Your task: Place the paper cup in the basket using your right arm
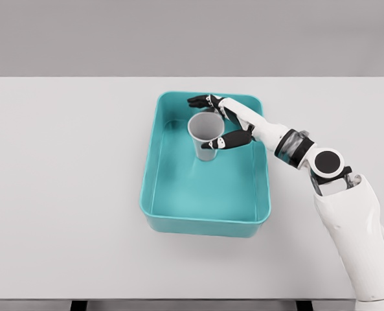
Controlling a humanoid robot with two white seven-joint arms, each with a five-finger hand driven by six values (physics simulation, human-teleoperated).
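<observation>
A grey paper cup (pixel 205 134) stands upright inside the teal basket (pixel 154 194), in its far half, mouth up. My right hand (pixel 212 122) reaches in over the basket's right rim. Its fingers are spread around the cup: the upper fingers (pixel 201 102) stretch past the cup's far side, and the thumb (pixel 227 141) lies by its near right side. The fingers look loose around the cup and I cannot tell whether they touch it. The left arm does not show.
The basket sits mid-table on a white tabletop (pixel 62 181). My right forearm (pixel 289 146) crosses the basket's right wall. The table's front edge runs along the bottom of the picture.
</observation>
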